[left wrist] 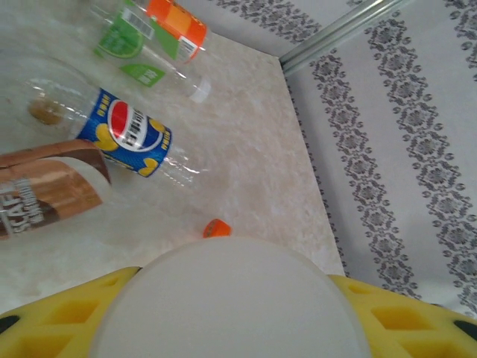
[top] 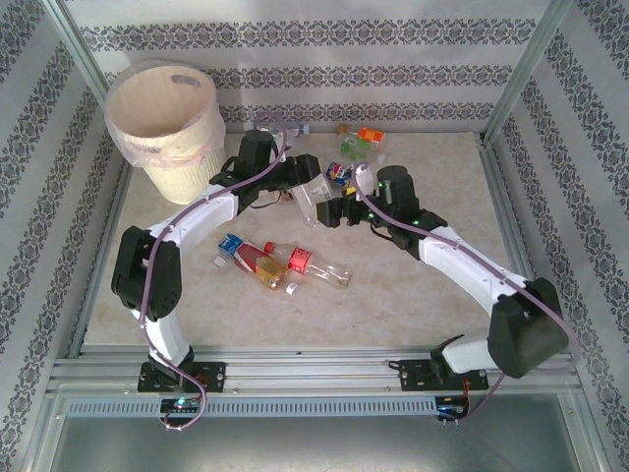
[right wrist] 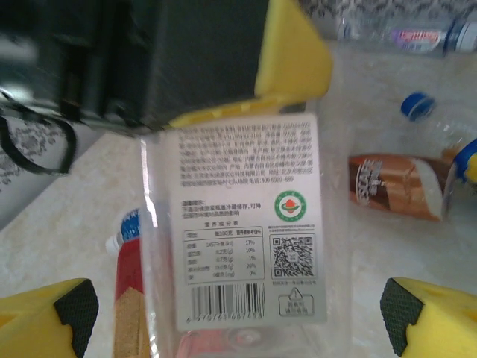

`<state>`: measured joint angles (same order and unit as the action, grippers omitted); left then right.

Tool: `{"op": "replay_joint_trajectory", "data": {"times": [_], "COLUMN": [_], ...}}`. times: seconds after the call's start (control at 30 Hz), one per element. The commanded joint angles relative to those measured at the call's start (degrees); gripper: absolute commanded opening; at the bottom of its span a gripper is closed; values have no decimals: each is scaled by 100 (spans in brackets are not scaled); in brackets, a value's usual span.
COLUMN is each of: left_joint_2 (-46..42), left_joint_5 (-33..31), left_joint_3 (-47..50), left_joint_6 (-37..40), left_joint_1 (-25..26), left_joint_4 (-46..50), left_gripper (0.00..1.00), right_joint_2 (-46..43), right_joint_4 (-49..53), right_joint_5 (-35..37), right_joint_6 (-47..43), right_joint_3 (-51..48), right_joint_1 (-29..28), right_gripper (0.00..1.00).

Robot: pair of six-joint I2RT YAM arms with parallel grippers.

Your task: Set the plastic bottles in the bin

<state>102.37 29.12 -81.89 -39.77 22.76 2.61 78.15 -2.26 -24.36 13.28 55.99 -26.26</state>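
A clear plastic bottle with a white printed label (right wrist: 246,239) hangs above the table, and my left gripper (top: 311,187) is shut on its upper end. In the left wrist view its white rounded end (left wrist: 231,298) sits between the yellow fingers (left wrist: 406,317). My right gripper (right wrist: 238,309) is open, its black pads (right wrist: 71,306) standing wide apart on either side of that bottle without touching it. The cream bin (top: 167,118) with its pinkish liner stands at the far left. More plastic bottles lie on the table: red-labelled ones (top: 257,258) and a clear one (top: 324,268).
Behind the grippers lie a blue-labelled bottle (left wrist: 127,138), a brown-labelled one (left wrist: 45,190) and green and orange ones (left wrist: 149,33). A loose orange cap (left wrist: 216,228) and a blue cap (right wrist: 416,106) rest on the table. Patterned walls with metal posts (top: 516,69) enclose the table.
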Motion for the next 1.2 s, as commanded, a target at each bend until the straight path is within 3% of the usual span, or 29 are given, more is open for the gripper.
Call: {"op": "replay_joint_trajectory", "data": {"times": [0.0, 0.17, 0.23, 0.4, 0.67, 0.87, 1.17], "left_joint_2": [-362, -596, -705, -925, -1282, -1545, -1528], "left_joint_5": [-359, -767, -1052, -1586, -1650, -2549, -3932], "left_joint_3": [-175, -330, -431, -733, -1442, -1963, -2554], "left_joint_6": [312, 583, 762, 1098, 1607, 2302, 3513], "left_joint_1": [-131, -283, -329, -526, -864, -1022, -1455], "left_joint_4": [331, 664, 870, 1413, 1851, 2003, 1466], "left_gripper": [49, 49, 49, 49, 49, 50, 50], "right_joint_2": [-459, -863, -935, -996, -907, -916, -659], "right_joint_4": [50, 103, 127, 158, 172, 173, 282], "right_joint_5": [350, 2486, 2845, 2985, 2985, 2976, 2644], "right_joint_6": [55, 554, 771, 1329, 1897, 1924, 1917], "right_joint_3": [-117, -302, -387, -542, -513, -501, -400], "right_joint_1": [101, 211, 343, 599, 797, 816, 842], "right_gripper": [98, 98, 98, 98, 98, 98, 98]}}
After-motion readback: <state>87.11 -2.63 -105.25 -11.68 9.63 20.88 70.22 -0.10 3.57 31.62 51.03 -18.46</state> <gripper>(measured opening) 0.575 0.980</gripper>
